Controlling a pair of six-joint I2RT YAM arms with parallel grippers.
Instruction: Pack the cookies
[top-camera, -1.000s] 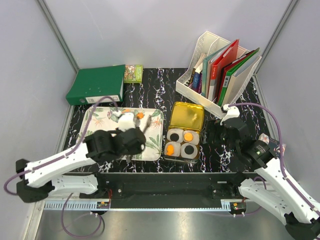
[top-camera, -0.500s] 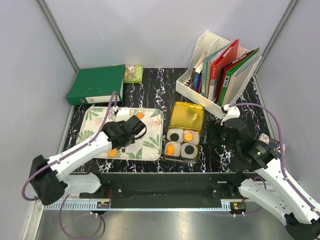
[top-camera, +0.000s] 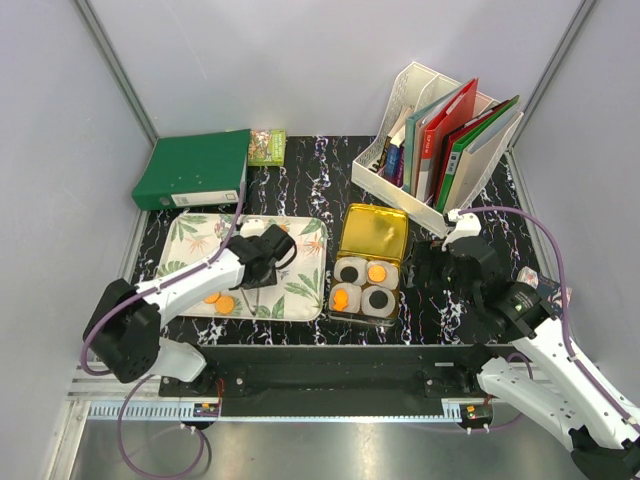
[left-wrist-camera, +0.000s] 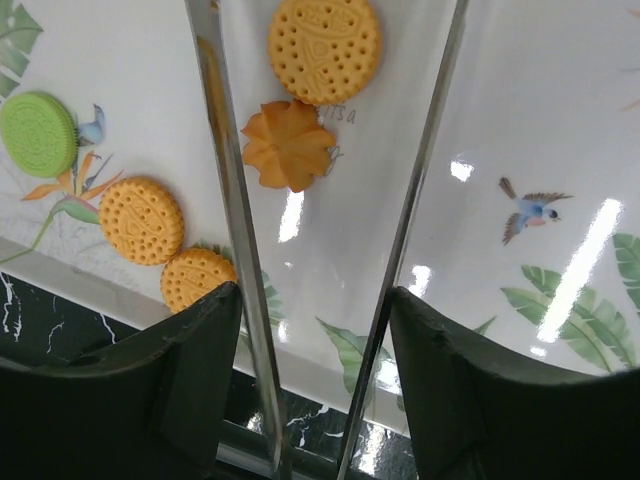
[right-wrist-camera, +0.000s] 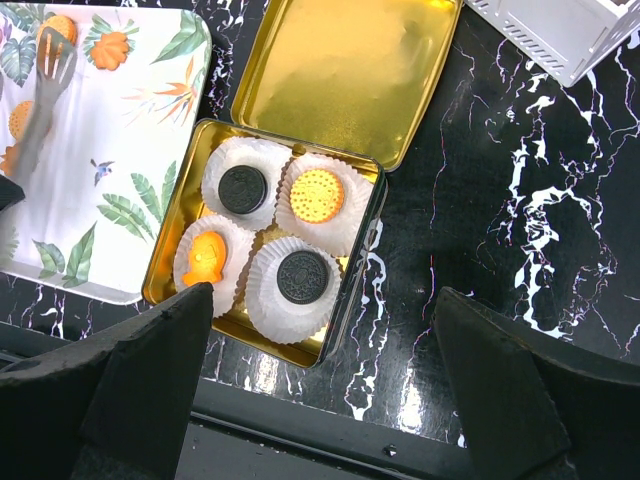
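While left claw (left-wrist-camera: 328, 230) gapes over floral tray (left-wrist-camera: 520, 100), right claw (right-wrist-camera: 320, 400) gapes beside tin (right-wrist-camera: 345, 80); black marbled tabletop (right-wrist-camera: 500, 200).

A black table top with white marble veining (top-camera: 320, 170) sits inside pale grey walls (top-camera: 320, 60). At 10 o'clock lies a dark green ring binder (top-camera: 195, 170), flat, with a small green patterned packet (top-camera: 266, 147) just beside its right corner. At 2 o'clock stands a white mesh file rack (top-camera: 400, 200) holding upright folders, among them a red one (top-camera: 450, 130) and a green one (top-camera: 480, 140). At 9 o'clock lies a white rectangular tray printed with leaves and birds (top-camera: 305, 280). Just right of it, near the centre, a gold metal tin (top-camera: 372, 233) lies open, its lid folded back toward 12 o'clock. Four white pleated paper cups (right-wrist-camera: 350, 225) fill its base in two rows.
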